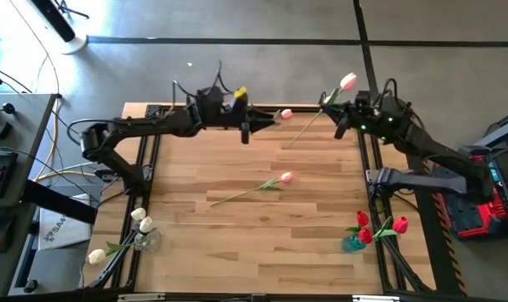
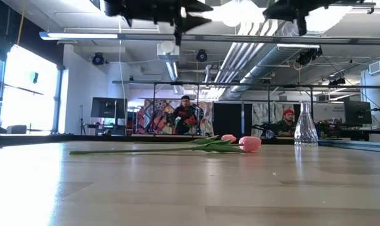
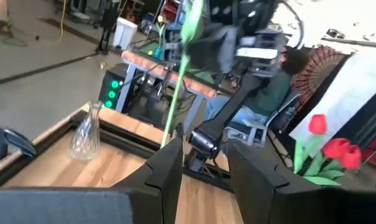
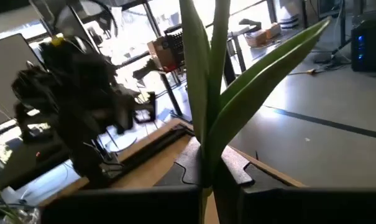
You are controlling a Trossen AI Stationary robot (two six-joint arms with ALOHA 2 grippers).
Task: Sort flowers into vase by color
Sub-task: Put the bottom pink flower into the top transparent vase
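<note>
Pink tulip [image 1: 347,81] held by its stem in the clamped right gripper [image 1: 341,118], table's 1 o'clock; high and right wrist views show the grip; left gripper [image 1: 246,132] parted, empty, 12 o'clock

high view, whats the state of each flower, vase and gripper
left gripper: open, raised, empty
right gripper: shut on pink tulip, held aloft
pink tulip on wooden table: lying flat
clear vase with white tulips: upright
blue-tinted vase with red tulips: upright
empty clear glass vase: upright
</note>
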